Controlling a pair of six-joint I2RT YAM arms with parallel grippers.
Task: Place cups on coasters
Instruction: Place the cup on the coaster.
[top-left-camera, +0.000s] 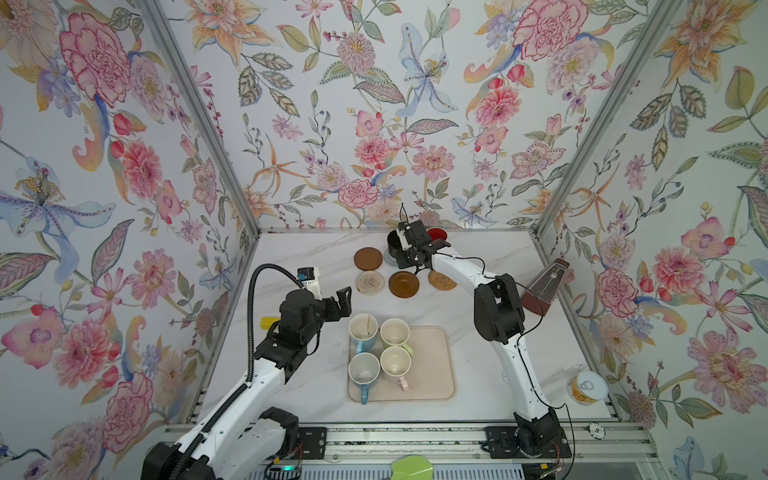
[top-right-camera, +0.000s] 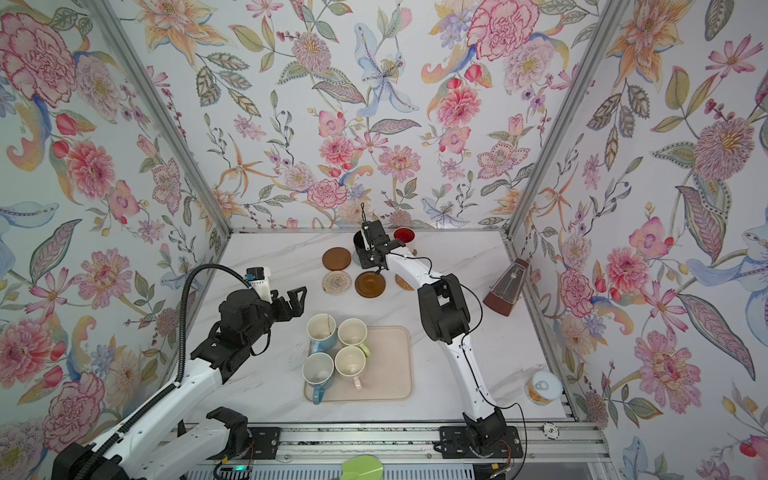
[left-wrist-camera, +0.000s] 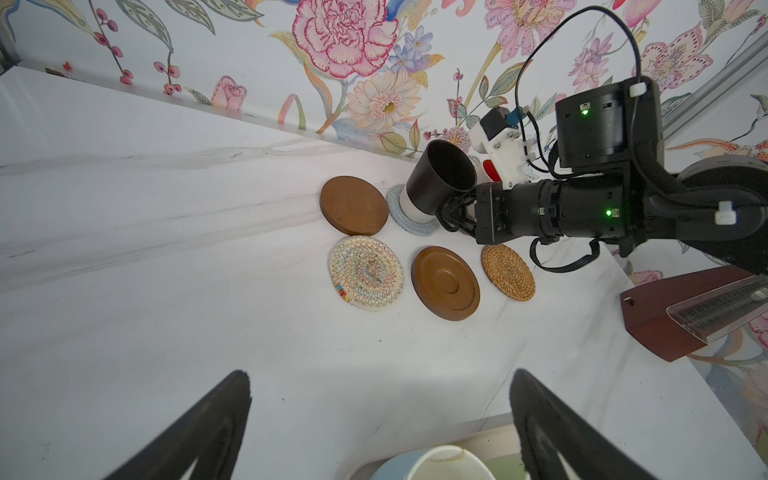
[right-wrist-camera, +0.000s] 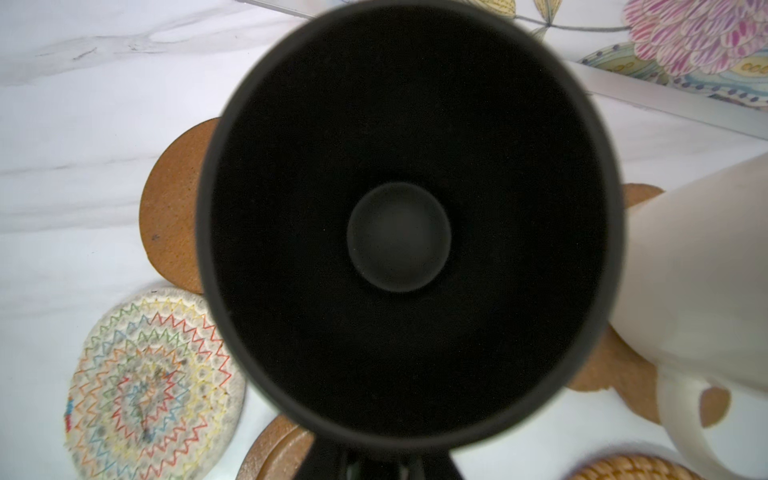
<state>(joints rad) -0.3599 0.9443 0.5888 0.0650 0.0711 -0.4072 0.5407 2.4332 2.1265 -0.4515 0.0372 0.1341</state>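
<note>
My right gripper is shut on the handle of the black cup, whose pale base rests on the grey coaster. The cup's dark inside fills the right wrist view. Beside it the white cup with red inside stands on the tan flower-shaped coaster. Two brown discs, a cream woven coaster and a rattan coaster lie bare. Two blue cups, a green cup and a pink cup stand on the beige tray. My left gripper hangs open, left of the tray.
A brown metronome leans by the right wall. A yellow-labelled tin can stands at the front right corner. A small yellow object lies by the left wall. Floral walls close in three sides of the marble table.
</note>
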